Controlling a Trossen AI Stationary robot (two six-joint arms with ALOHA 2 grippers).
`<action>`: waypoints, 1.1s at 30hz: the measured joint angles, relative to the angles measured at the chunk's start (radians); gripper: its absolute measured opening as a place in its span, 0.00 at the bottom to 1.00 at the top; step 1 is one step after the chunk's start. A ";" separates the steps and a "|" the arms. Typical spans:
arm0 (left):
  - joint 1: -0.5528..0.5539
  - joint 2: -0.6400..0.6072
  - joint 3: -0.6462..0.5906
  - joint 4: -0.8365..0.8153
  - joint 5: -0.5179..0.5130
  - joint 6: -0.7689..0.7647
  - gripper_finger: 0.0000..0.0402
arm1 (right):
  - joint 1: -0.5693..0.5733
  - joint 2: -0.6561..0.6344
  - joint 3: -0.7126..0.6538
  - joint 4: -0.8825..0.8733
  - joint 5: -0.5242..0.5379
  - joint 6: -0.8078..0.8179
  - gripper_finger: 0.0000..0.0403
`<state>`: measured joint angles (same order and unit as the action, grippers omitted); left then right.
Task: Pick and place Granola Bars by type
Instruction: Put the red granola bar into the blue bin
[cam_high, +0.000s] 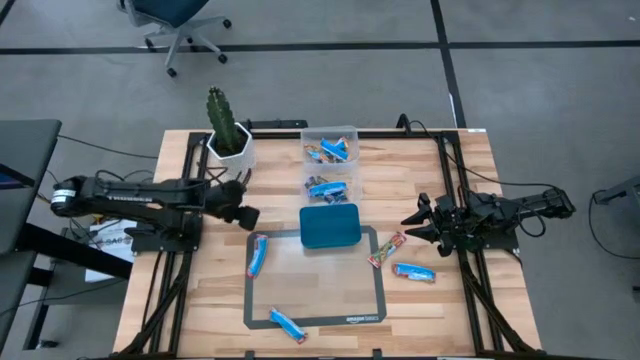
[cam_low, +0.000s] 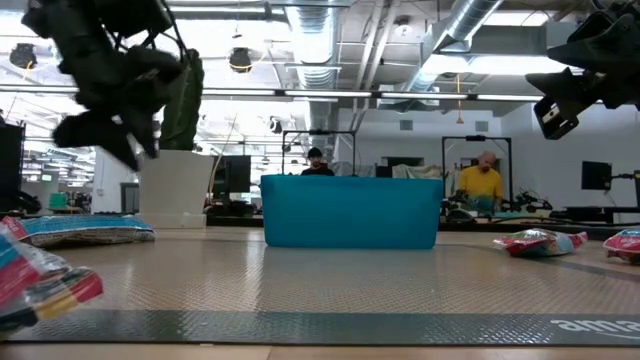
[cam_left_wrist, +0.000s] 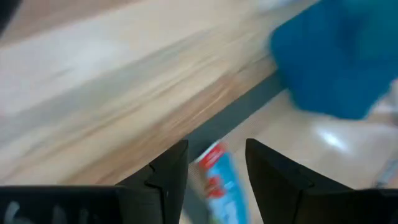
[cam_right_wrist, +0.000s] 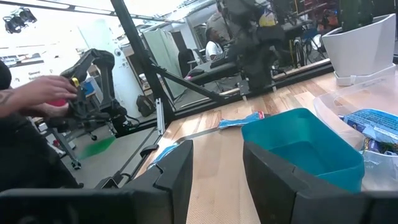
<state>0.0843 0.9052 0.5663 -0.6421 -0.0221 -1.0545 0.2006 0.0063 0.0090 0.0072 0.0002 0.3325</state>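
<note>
Granola bars lie loose on the table: a blue one (cam_high: 258, 255) on the mat's left edge, a blue one (cam_high: 287, 324) at its near edge, a red-orange one (cam_high: 387, 249) and a blue one (cam_high: 413, 272) right of it. More bars fill two clear bins (cam_high: 330, 150) (cam_high: 330, 186) at the far side. My left gripper (cam_high: 248, 216) hangs open above the table, just far-left of the first blue bar (cam_left_wrist: 219, 180), which shows below its fingers. My right gripper (cam_high: 415, 222) waits open at the right, raised and pointing level toward the teal tray (cam_high: 330, 226).
A grey-framed mat (cam_high: 313, 318) covers the table's middle, and the teal tray sits on its far edge. A cactus in a white pot (cam_high: 228, 135) stands at the far left, close behind my left arm. People show in the room beyond the table.
</note>
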 joint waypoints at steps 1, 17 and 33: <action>-0.012 0.000 0.000 -0.034 -0.002 -0.022 0.38 | 0.000 0.000 0.000 0.000 0.000 0.000 0.33; -0.268 0.091 0.001 0.120 0.018 -0.378 0.38 | 0.000 0.000 0.000 0.000 0.000 0.000 0.33; -0.291 0.443 0.200 0.057 0.048 -0.259 0.28 | 0.000 0.000 0.000 0.000 0.000 0.000 0.33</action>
<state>-0.2069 1.3484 0.7662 -0.5854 0.0260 -1.3132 0.2005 0.0063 0.0093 0.0074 0.0002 0.3328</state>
